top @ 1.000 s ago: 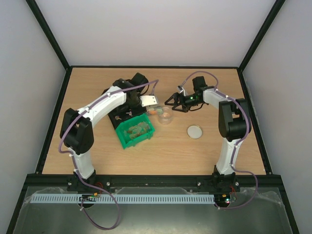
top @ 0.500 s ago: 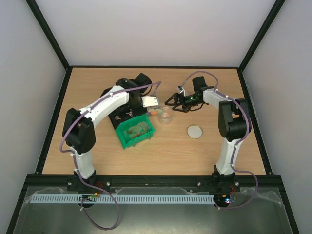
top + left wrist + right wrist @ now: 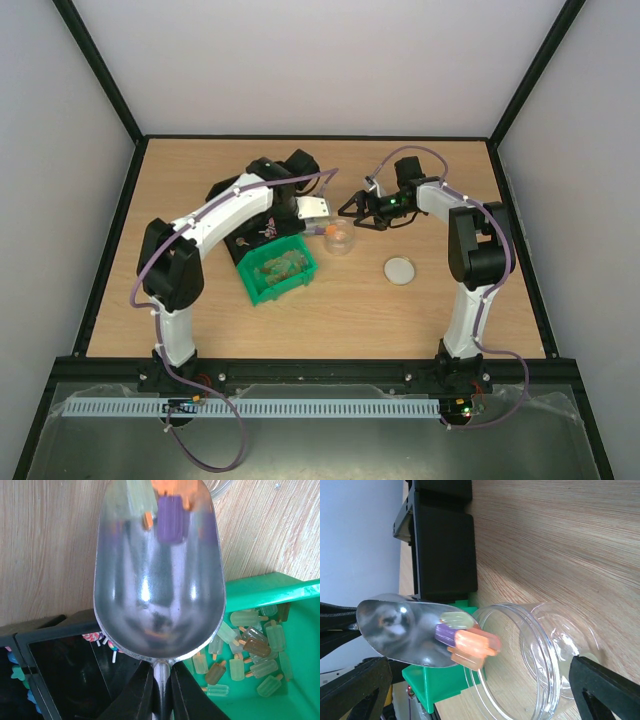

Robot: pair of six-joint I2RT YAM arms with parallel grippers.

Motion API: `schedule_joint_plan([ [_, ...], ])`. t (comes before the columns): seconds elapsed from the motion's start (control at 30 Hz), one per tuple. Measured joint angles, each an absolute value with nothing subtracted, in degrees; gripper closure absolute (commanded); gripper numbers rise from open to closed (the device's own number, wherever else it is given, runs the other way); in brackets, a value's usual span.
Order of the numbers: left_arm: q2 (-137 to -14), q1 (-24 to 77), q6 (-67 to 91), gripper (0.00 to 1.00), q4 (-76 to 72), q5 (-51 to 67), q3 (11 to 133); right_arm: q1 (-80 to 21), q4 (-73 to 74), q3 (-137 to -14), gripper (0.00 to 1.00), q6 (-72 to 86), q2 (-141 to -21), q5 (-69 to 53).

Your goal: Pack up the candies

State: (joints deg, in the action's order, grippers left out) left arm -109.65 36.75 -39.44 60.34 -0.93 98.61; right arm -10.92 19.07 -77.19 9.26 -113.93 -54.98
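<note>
Seen from above, my left gripper (image 3: 297, 208) sits at centre, upper left of the cup (image 3: 340, 238), with my right gripper (image 3: 349, 212) at the cup's upper right. In the left wrist view, my jaws are clamped on the scoop (image 3: 157, 580) handle at the bottom, and the candies (image 3: 170, 517) lie at its top lip. In the right wrist view, my right jaws are spread wide with the cup between them.

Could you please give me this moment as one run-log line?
left gripper: shut on scoop handle | candies: at scoop lip, by cup rim | right gripper: open around cup
</note>
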Motion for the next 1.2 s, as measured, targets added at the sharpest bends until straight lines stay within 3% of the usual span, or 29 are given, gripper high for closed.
schedule_joint_plan([
  [0.43, -109.7, 37.3, -39.0, 0.98, 61.3, -2.1, 99.6, -10.9, 19.1, -77.2, 0.00, 9.2, -113.9, -54.7],
  [0.67, -107.6, 35.0, -37.7, 0.98, 60.8, 2.7, 98.8, -10.9, 19.4, -77.7, 0.04, 8.4, -113.1, -52.3],
  [0.97, -90.0, 28.0, -37.1, 0.98, 61.1, 9.3, 89.4, -12.7, 22.4, -80.9, 0.06, 7.1, -105.3, -49.0],
  [1.2, -77.7, 25.9, -38.0, 0.98, 65.9, 9.6, 79.3, -20.6, 27.2, -82.1, 0.08, 4.8, -101.7, -45.4],
])
